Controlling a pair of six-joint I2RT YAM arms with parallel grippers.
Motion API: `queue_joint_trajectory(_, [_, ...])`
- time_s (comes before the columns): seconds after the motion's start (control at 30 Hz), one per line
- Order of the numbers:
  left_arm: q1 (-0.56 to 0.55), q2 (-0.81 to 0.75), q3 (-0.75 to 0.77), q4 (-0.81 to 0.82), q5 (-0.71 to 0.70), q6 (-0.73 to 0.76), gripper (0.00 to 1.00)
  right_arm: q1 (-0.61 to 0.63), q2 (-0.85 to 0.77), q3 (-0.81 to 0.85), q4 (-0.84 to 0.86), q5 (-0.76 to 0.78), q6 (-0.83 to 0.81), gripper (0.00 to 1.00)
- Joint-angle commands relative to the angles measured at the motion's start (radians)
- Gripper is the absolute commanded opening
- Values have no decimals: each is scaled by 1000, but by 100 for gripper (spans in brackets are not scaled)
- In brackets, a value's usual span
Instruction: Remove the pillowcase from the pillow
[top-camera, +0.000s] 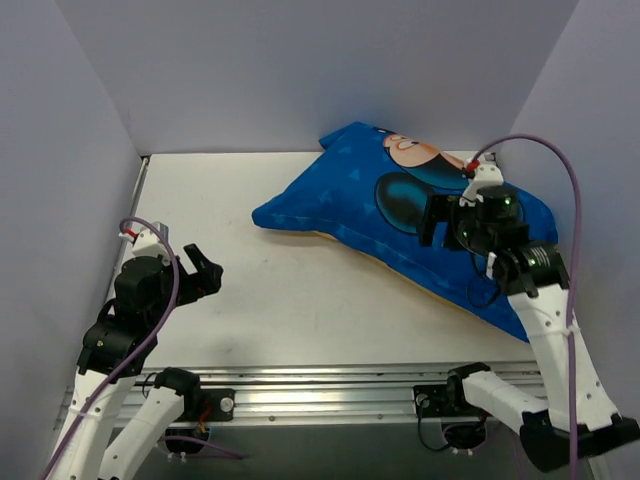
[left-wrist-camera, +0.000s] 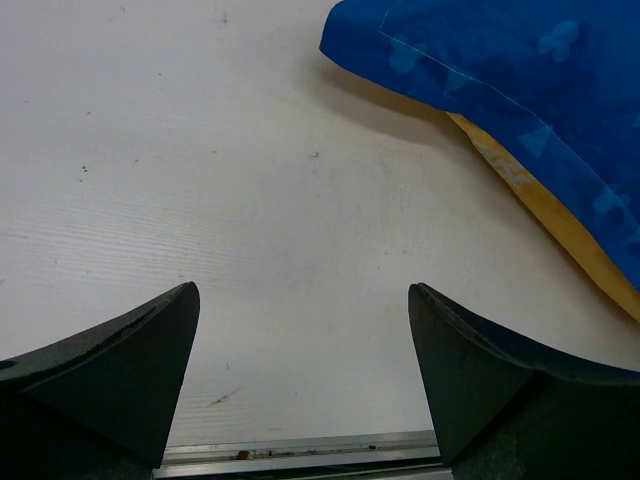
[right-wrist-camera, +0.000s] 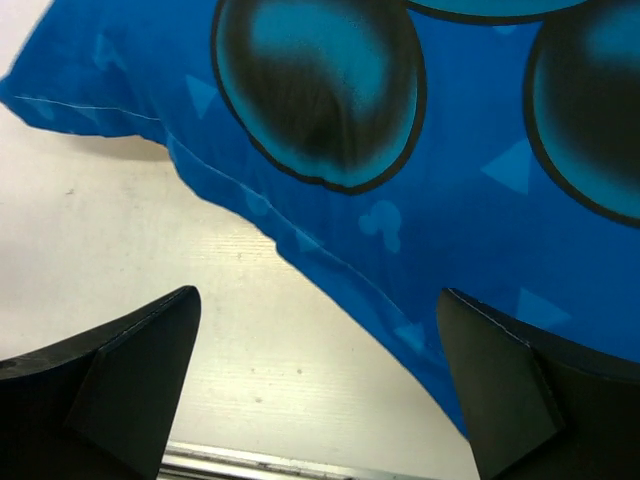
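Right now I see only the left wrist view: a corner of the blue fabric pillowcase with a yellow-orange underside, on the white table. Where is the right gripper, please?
Observer: The right gripper hovers over the near edge of the blue mouse-print pillowcase, jaws open, holding nothing.
Operator: Is the white pillow visible anywhere?
Observer: No, no view shows it. The pillowcase looks plump and lies blue side up.
Operator: How does it lie on the table?
Observer: Diagonally on the white table, its far corner close to the back wall, its other end towards the table's near right side.
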Motion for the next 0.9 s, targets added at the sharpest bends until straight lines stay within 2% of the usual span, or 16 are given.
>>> queue_joint_trajectory(0.0, [-3,-16,-8,110,53,-35,94,10,75,-25,115,39,-39,100])
queue_joint_trajectory(0.2, [-3,-16,-17,105,87,-52,94,19,244,-47,213,144,-109,100])
queue_joint_trajectory(0.37, [-3,-15,-46,137,50,-70,94,45,402,-47,265,189,-169,100])
queue_joint_trajectory(0.53, [-3,39,-17,157,38,-125,94,92,575,-44,255,298,-151,100])
queue_joint_trajectory(0.6, [-3,66,-9,157,35,-118,94,112,618,-45,259,318,-113,95])
queue_joint_trajectory(0.7, [-3,83,6,131,7,-113,94,170,704,-34,256,349,-71,61])
queue_joint_trajectory(0.73, [-3,84,5,130,-4,-116,94,186,724,-30,258,347,-62,34])
queue_joint_trajectory(0.8, [-3,79,-4,142,-7,-116,94,238,759,-28,272,335,-29,8])
queue_joint_trajectory(0.83, [-3,77,-6,150,-2,-112,94,258,775,-21,281,323,-15,0])
queue_joint_trajectory(0.87, [-3,79,0,150,1,-93,94,304,779,-13,282,288,1,0])
